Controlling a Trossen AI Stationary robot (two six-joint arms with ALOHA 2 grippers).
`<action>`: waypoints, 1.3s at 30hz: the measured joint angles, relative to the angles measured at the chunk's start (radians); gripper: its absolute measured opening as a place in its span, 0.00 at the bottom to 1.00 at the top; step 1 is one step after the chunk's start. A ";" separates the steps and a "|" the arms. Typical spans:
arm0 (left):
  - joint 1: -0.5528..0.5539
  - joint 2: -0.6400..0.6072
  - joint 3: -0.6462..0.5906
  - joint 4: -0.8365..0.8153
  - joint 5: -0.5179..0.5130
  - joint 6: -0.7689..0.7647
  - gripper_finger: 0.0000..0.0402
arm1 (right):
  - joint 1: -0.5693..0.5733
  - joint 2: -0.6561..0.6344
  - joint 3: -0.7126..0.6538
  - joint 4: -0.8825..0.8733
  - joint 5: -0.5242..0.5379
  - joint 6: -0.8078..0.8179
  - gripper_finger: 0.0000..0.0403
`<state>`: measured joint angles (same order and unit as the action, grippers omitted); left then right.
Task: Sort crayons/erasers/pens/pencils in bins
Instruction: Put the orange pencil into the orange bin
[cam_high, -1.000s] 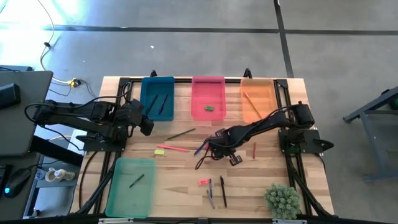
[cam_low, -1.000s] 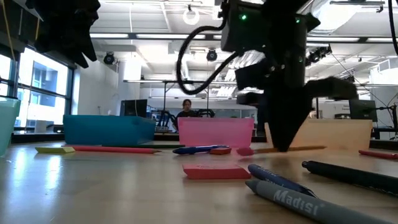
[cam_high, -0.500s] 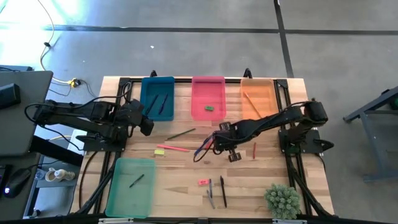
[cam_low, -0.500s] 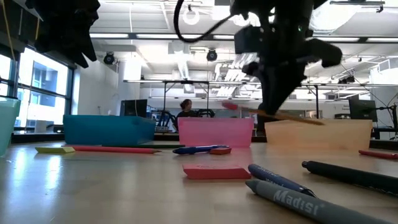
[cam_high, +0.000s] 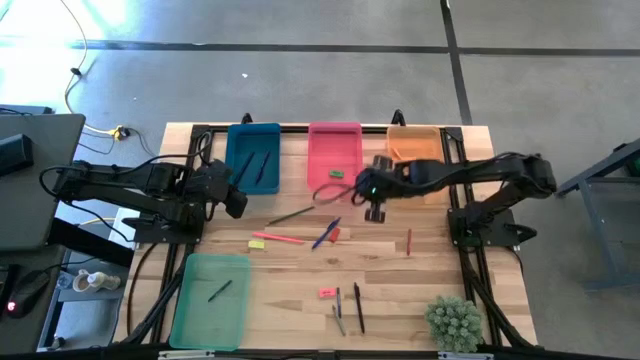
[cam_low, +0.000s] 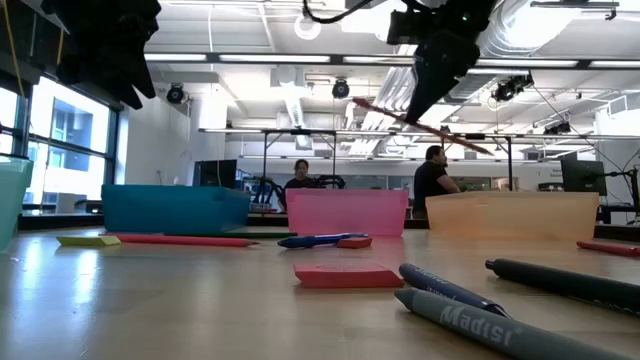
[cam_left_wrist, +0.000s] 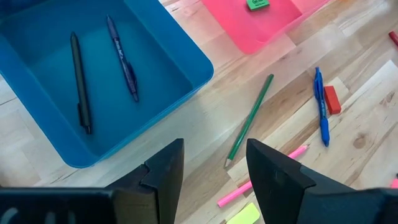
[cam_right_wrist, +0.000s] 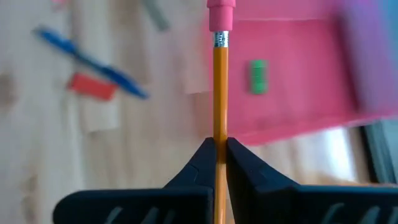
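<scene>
My right gripper (cam_high: 374, 203) hangs high over the table between the pink bin (cam_high: 334, 150) and the orange bin (cam_high: 412, 170), shut on an orange pencil (cam_low: 450, 137). My left gripper (cam_left_wrist: 214, 174) waits open in the air beside the blue bin (cam_high: 252, 150), which holds two pens (cam_left_wrist: 81, 81). The green bin (cam_high: 210, 305) holds one crayon. On the wood lie a green pencil (cam_high: 291, 215), a pink pencil (cam_high: 283, 239), a yellow eraser (cam_high: 257, 243), a blue pen (cam_high: 326, 233), a red crayon (cam_high: 408, 241), a pink eraser (cam_high: 326, 293) and two more pens (cam_high: 358, 307). My right gripper pinches the pencil's shaft (cam_right_wrist: 220, 134) between its two fingertips, some way back from the pink rubber end (cam_right_wrist: 222, 12). The fingers slant down from above and lie across the pencil. The pencil is lifted clear of the table and tilted, with its rubber end higher (cam_low: 362, 102).
A green eraser (cam_high: 336, 173) lies in the pink bin and another orange pencil (cam_high: 403, 160) in the orange bin. A small potted plant (cam_high: 455, 322) stands at the near right corner. People show in the room beyond the table.
My right gripper has risen from the table's middle and gone toward the far edge and the bins, rolling its wrist as it went. The orange pencil has come up with it, from lying on the wood to hanging tilted high above it.
</scene>
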<state>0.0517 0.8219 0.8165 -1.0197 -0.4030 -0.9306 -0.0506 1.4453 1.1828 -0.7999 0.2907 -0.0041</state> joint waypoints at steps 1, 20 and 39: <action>0.000 0.000 0.000 -0.001 0.000 0.000 0.40 | -0.020 -0.019 0.000 0.000 0.012 0.000 0.01; 0.000 0.000 0.000 -0.001 -0.001 -0.035 0.40 | -0.436 -0.313 -0.030 -0.019 0.076 -0.063 0.01; 0.000 0.000 0.000 0.000 -0.051 -0.026 0.40 | -0.695 -0.321 -0.463 0.277 -0.087 -0.047 0.01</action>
<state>0.0521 0.8219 0.8165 -1.0195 -0.4541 -0.9568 -0.7452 1.1244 0.7200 -0.5232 0.2041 -0.0507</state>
